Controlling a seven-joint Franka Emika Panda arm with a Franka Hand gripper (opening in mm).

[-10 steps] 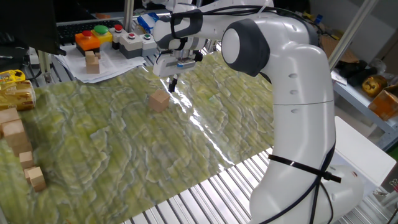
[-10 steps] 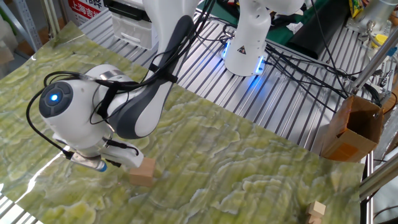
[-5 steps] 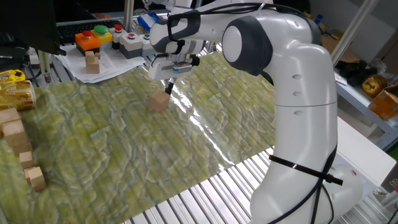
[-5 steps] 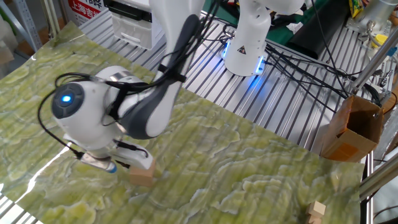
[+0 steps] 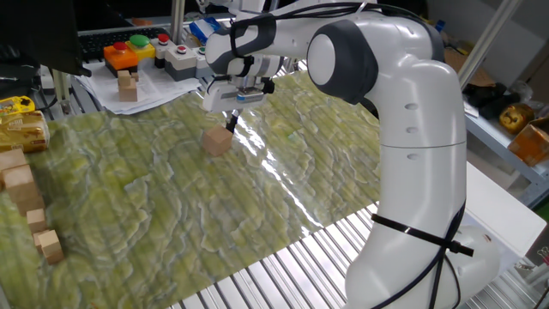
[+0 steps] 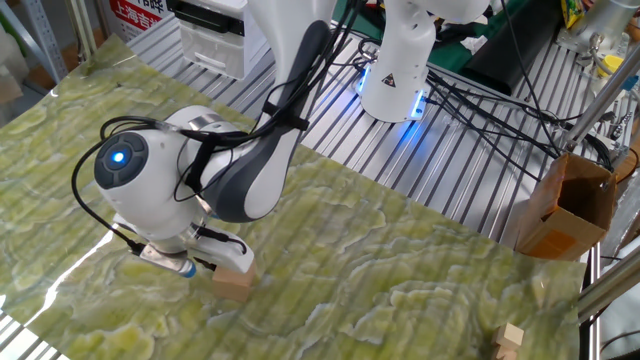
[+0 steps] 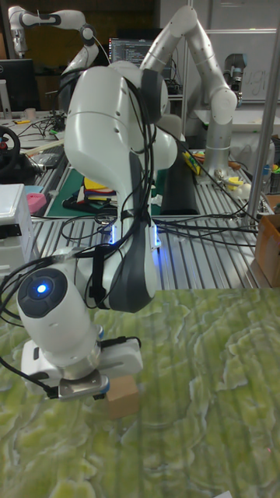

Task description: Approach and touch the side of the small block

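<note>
The small block is a plain tan wooden cube lying on the green patterned mat. My gripper points down right behind it, fingers together with nothing held, and its tip meets the block's upper far edge. In the other fixed view the hand presses against the left side of the small block, and the fingers show below the hand. The tall fixed view shows the small block tucked against the hand.
Two stacked cubes sit on paper by a button box at the back left. Several pale blocks line the mat's left edge, beside a yellow packet. A cardboard box stands off the mat.
The gripper has moved sideways from beside the block until it meets the block's side. The block has barely shifted.
</note>
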